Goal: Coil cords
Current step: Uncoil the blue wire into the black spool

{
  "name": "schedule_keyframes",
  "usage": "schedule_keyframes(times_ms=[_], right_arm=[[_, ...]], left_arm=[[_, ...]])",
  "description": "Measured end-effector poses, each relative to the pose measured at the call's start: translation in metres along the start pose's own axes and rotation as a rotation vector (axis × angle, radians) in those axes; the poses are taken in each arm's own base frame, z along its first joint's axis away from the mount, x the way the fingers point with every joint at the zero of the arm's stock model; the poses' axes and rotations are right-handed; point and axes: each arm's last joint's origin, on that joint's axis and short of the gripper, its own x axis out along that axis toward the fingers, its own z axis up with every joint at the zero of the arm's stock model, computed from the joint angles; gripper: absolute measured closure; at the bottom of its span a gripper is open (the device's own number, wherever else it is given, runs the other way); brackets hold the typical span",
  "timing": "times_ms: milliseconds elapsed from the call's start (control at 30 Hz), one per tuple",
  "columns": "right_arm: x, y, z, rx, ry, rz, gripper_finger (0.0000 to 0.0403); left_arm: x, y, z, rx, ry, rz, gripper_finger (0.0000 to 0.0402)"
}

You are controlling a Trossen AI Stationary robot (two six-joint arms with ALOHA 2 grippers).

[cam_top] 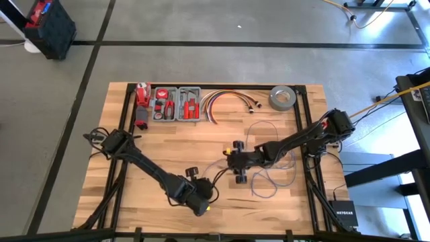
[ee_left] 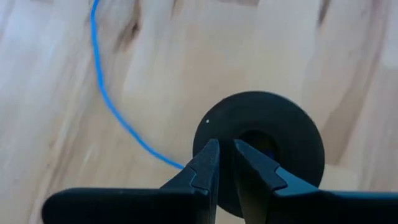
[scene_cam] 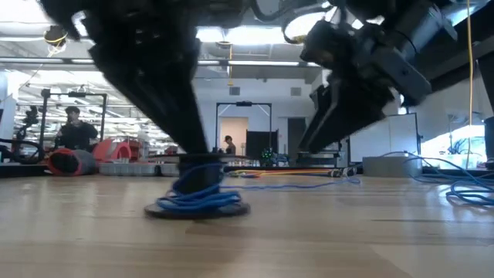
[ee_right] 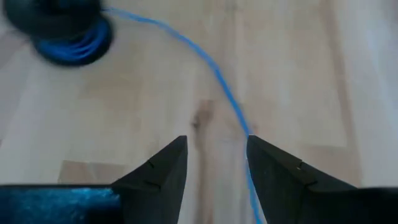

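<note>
A black spool [scene_cam: 197, 193] with thin blue wire wound on it stands upright on its lower disc near the table's front middle. My left gripper [ee_left: 225, 149] comes down on the spool's upper disc [ee_left: 280, 121], its fingertips close together. From the spool the wire [ee_right: 217, 74] runs across the wood to my right gripper [ee_right: 214, 149], which is open and low over the table. The wire passes between its fingers, close by the inner side of one finger [ee_right: 261, 162]; whether it touches, I cannot tell. The rest of the wire lies in loose loops [cam_top: 263, 190] at the right. My left gripper has its fingertips [ee_left: 210, 155] on the top of the spool's upper disc, between the rim [ee_left: 200, 127] and the centre hole. It comes slanting down from the table's left. What lies between the tips is too dark to make out. The spool stays upright on the table.
Along the far edge lie a tray of red-handled tools [cam_top: 176, 104], a bundle of red, yellow and white cables [cam_top: 225, 101] and a grey tape roll [cam_top: 283, 99]. Bare wood lies between these and the arms. People stand in the room behind [scene_cam: 73, 127].
</note>
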Motion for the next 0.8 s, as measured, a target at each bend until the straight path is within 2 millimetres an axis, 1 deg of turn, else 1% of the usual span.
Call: schedule_keyframes(times_ms=[67, 200, 367, 500, 567, 700, 800], right_arm=[[0.006, 0.004, -0.006, -0.017, -0.040, 0.013, 0.0233], [0.022, 0.010, -0.008, -0.034, -0.117, 0.019, 0.0233], [0.047, 0.016, 0.001, -0.088, -0.205, 0.001, 0.0233], [0.066, 0.014, 0.011, -0.149, -0.204, -0.043, 0.0233], [0.075, 0.011, 0.018, -0.166, -0.209, -0.037, 0.0233], [0.096, 0.003, 0.028, -0.175, -0.214, 0.050, 0.0233], [0.109, -0.001, 0.031, -0.179, -0.212, 0.137, 0.0233]], left_arm=[[-0.002, 0.002, -0.004, -0.004, 0.029, 0.028, 0.0361], [-0.005, 0.006, -0.011, -0.008, 0.086, 0.073, 0.0361], [-0.009, 0.002, -0.018, 0.035, 0.110, 0.072, 0.0361], [-0.012, -0.002, -0.019, 0.046, 0.107, 0.057, 0.0361], [-0.012, -0.002, -0.019, 0.042, 0.108, 0.055, 0.0361], [-0.012, -0.003, -0.020, 0.029, 0.107, 0.052, 0.0361], [-0.012, -0.003, -0.020, 0.017, 0.107, 0.050, 0.0361]])
